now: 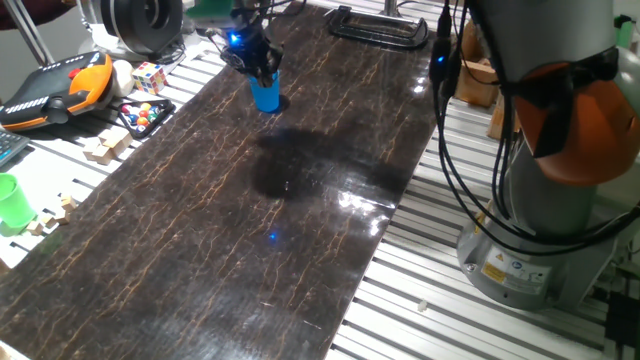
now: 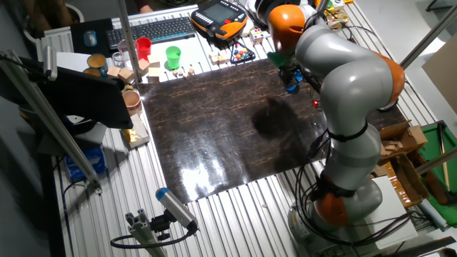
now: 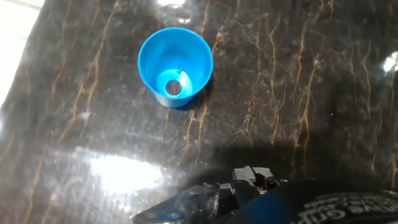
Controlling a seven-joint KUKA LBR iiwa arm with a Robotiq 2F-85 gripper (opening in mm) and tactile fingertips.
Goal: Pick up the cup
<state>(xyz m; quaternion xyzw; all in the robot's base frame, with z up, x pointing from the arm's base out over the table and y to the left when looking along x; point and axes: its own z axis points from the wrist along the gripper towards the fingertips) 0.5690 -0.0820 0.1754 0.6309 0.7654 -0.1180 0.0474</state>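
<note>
The arm (image 2: 350, 93) reaches forward from its base and bends down at the wrist. The tool (image 1: 262, 68) hangs under the wrist and points down toward the desk (image 1: 220, 240). Its fingers are closed.

The cup (image 1: 266, 94) is small, bright blue, plain plastic, slightly tapered toward its base. It stands upright, mouth up, on the dark marbled board, at the far end in one fixed view. Through my hand camera I look down into the cup (image 3: 175, 66): its interior holds nothing, and the rim is round and undamaged.
</note>
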